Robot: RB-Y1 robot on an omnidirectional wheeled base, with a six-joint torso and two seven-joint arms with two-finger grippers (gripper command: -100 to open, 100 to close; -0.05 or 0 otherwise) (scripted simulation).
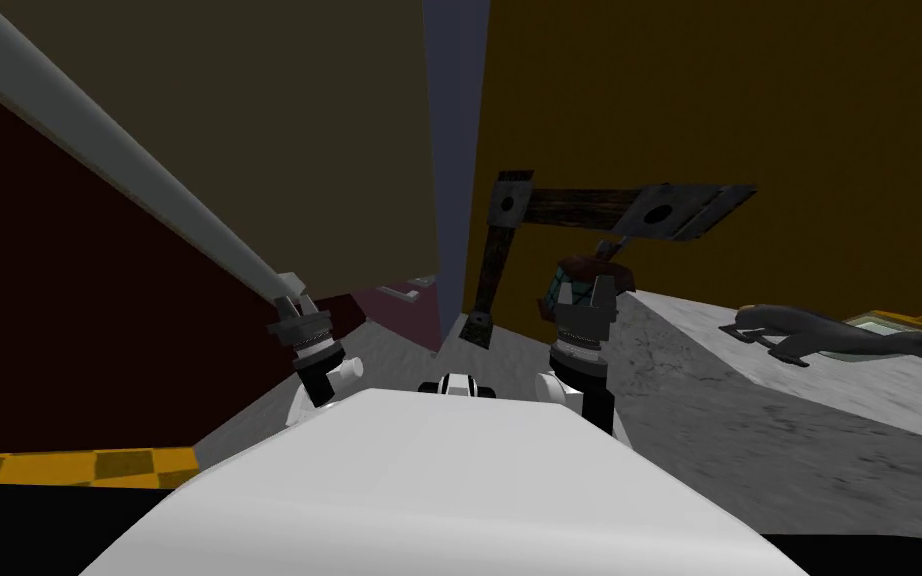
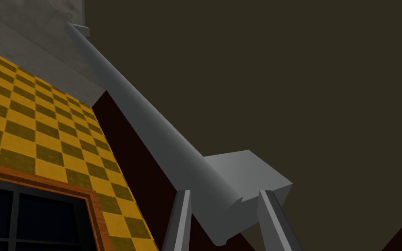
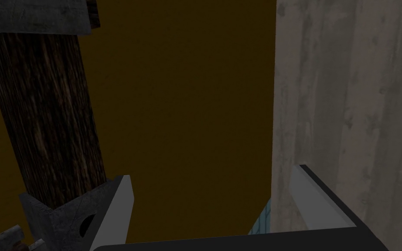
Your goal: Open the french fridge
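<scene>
**Left gripper.** My left gripper (image 2: 224, 191) is clamped on the fridge handle (image 2: 152, 126). The two thin blade fingers (image 2: 182, 218) press opposite sides of the bar's near end. The handle is a long, smooth, matte grey round bar. It ends in a square-edged grey mounting block (image 2: 252, 172) just beyond the fingers, with a smaller block at the far end.

**Task item.** The fridge door (image 2: 283, 87) is a flat, untextured plane of dark olive-brown. In the head view the door (image 1: 329, 130) lies to the left of centre. There the handle (image 1: 119, 160) runs from the far left down to the left gripper (image 1: 294, 300). A dark maroon surface (image 1: 49, 300) lies left of the handle. A yellow checkered surface (image 2: 43, 130) lies further left, beside the maroon.

**Right gripper.** My right gripper (image 3: 213, 172) stands with its fingers well apart and holds nothing. In the head view it (image 1: 584, 285) sits to the right of centre, near a bracket (image 1: 579, 205) of dark, rough-grained wood with flat grey metal plates bearing round holes. The wooden post (image 3: 47, 117) of this bracket stands just beside one finger. A pale grey streaked surface (image 3: 348, 87) lies behind the other.

**Surroundings.** A grey marbled counter (image 1: 749, 420) extends to the right. A dark grey curved object (image 1: 819, 335) rests at its far right.
</scene>
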